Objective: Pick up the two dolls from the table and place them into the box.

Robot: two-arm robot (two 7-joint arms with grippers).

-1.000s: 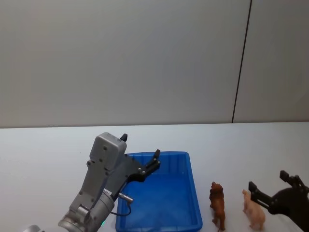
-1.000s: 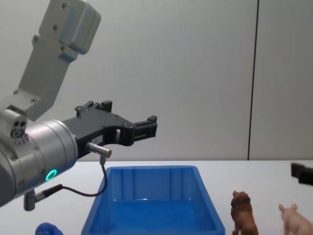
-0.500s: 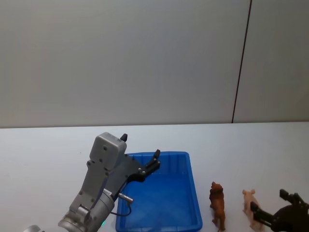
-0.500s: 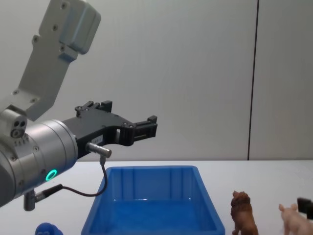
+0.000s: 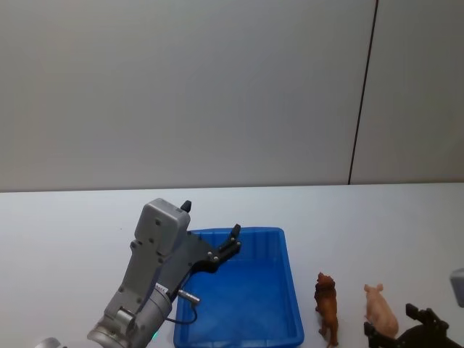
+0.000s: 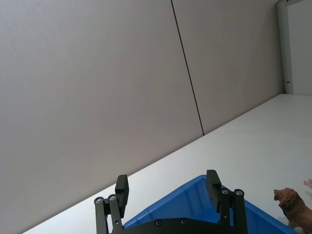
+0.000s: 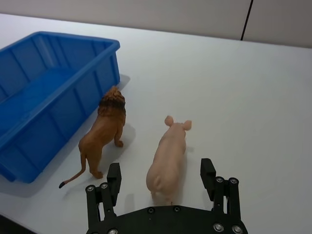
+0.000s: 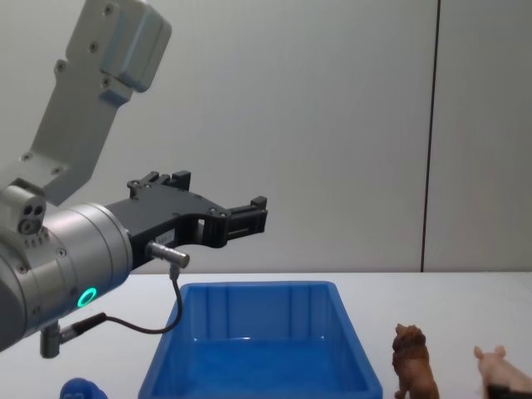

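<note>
The brown lion doll (image 5: pixel 327 308) and the pale pink pig doll (image 5: pixel 380 310) stand side by side on the white table (image 5: pixel 362 225), just right of the blue box (image 5: pixel 291 290). Both face away from me. My right gripper (image 7: pixel 161 168) is open at the near right, low behind the pig (image 7: pixel 170 151), whose hindquarters show between its two fingers. The lion (image 7: pixel 105 129) stands between the pig and the box wall (image 7: pixel 105 73). My left gripper (image 6: pixel 167 180) hangs open and holds nothing above the box's near left part (image 8: pixel 258 288).
A small round blue object (image 8: pixel 79 388) lies on the table at the near left of the box. A grey wall with a dark vertical seam (image 5: pixel 362 94) backs the table. Bare tabletop extends right of the pig and beyond the box.
My right gripper has drawn back and down from beside the pig to low behind it. The left arm, both dolls and the box have not moved.
</note>
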